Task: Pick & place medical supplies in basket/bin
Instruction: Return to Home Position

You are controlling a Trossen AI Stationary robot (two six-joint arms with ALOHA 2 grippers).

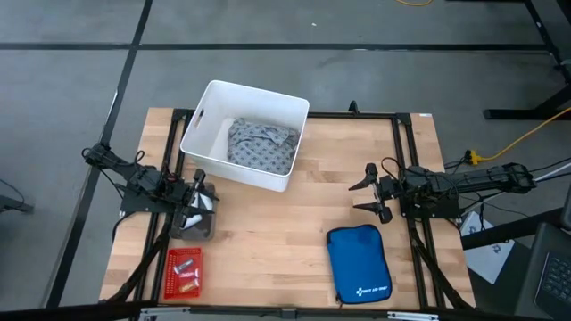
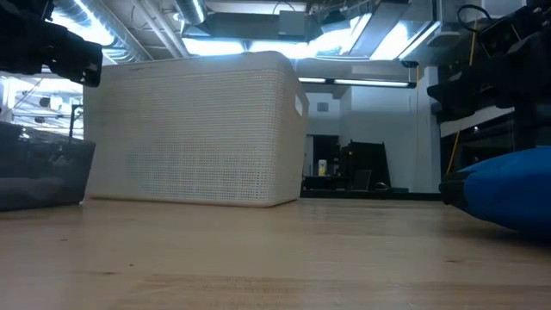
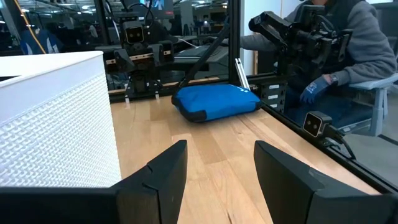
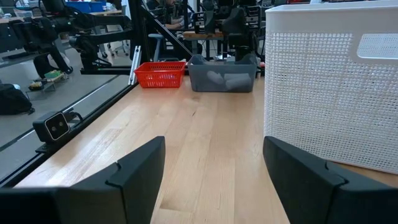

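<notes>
Wooden tabletop (image 1: pixel 268 236) under ceiling lights (image 2: pixel 196 12); left tool (image 3: pixel 220 150) and right tool (image 1: pixel 359 196) spread, empty.

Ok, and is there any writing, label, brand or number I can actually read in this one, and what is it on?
No text here is legible enough to quote.
Blue pouch: a white logo with a line of white lettering beside it, near one end; too small to read.
White tub: no lettering visible on its walls.
Red basket: no lettering visible.
</notes>
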